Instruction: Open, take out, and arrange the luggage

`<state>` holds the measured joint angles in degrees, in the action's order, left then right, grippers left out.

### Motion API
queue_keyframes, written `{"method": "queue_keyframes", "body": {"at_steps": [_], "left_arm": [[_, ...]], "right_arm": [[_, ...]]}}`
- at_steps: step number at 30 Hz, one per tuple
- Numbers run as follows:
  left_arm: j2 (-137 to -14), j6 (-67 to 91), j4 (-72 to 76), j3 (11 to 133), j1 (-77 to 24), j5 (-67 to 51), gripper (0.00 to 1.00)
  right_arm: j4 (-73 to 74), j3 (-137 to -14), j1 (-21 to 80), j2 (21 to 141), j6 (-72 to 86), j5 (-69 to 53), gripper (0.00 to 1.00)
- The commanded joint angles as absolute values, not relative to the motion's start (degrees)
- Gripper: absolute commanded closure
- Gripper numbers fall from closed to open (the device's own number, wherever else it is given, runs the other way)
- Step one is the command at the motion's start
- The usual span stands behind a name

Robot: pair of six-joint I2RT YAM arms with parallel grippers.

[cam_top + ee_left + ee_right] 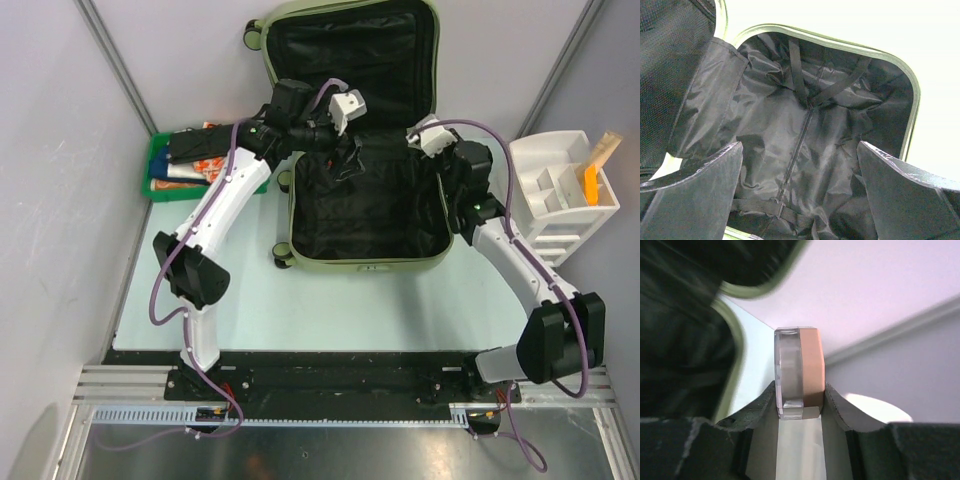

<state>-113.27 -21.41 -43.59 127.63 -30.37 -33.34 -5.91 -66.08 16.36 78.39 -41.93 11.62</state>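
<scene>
While left tool (800,150) gapes over luggage (370,215), right tool (800,396) pinches a tan-clear case (799,365).

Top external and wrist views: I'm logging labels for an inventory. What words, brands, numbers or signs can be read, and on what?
No text can be read in any view.
Print on the packet in the green tray: orange and white, too small to read.
Small mark on the near rim of the luggage: too small to read.
The clear-and-tan block in the right gripper: no print shows.
</scene>
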Motion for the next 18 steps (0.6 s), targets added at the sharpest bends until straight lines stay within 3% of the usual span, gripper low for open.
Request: {"method": "queue_keyframes", "body": {"at_steps": [1,6,18], "left_arm": [[-112.4,-18.8,-42.8,128.4,-30.6,-34.6,0.0],[-111.9,-19.0,-42.8,126.9,-30.6,-34.5,0.0],[-112.1,-19.6,-42.8,126.4,-30.6,-34.5,0.0]], "right_arm": [[-14.8,-68.6,12.6,82.3,-54.9,29.2,1.0],[-31.5,-68.6,8.7,88.5,-62.2,38.1,1.0],[-33.0,-71.3,-1.6,92.0,-62.2,39.6,1.0]]}}
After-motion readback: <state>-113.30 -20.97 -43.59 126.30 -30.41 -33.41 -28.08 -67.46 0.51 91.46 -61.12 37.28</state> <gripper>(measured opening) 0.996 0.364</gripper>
